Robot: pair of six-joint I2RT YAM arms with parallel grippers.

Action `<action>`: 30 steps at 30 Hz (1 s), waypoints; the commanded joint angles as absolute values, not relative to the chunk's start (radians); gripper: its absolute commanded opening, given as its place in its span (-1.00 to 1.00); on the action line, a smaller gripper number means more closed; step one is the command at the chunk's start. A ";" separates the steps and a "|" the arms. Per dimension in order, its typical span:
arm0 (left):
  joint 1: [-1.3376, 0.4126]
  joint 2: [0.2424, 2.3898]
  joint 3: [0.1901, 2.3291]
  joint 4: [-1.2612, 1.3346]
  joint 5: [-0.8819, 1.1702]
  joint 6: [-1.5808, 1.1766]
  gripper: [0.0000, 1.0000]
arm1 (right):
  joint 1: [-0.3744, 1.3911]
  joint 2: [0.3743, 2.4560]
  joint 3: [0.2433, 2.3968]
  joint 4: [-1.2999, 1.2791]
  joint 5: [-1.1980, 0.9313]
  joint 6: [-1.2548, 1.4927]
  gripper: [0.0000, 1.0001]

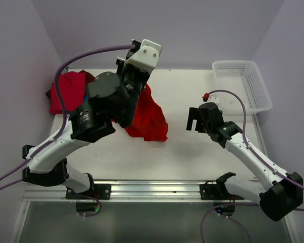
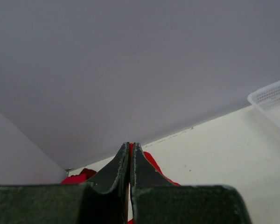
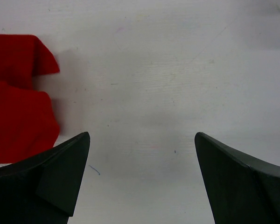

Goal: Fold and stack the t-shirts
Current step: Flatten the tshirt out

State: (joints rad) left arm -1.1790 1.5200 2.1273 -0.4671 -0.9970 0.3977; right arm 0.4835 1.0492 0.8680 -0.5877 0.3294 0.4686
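Red t-shirt (image 1: 149,119) hangs bunched, well left of mesh basket (image 1: 235,63), pinched in left gripper (image 2: 130,154). Right gripper (image 3: 141,135) spread, empty, nearer basket. Advice: right grabs free hem, spread flat before folding.

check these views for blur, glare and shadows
Top external: even, soft light, all sharp, only a faint shadow under the hanging red t-shirt. Left wrist: the left claw, shut on that t-shirt, is dark and slightly soft up close. Right wrist: table crisp, no glare, soft shadow beside the t-shirt, open right claw dark.
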 commanded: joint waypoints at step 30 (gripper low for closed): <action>-1.736 1.664 2.174 0.035 -1.344 0.893 -1.00 | 0.501 1.667 1.026 0.172 -0.761 0.548 0.98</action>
State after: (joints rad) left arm -1.7325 1.6871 2.1487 0.0502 -1.3369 0.9520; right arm 0.4858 1.6333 0.9680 0.0147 -0.5121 0.5053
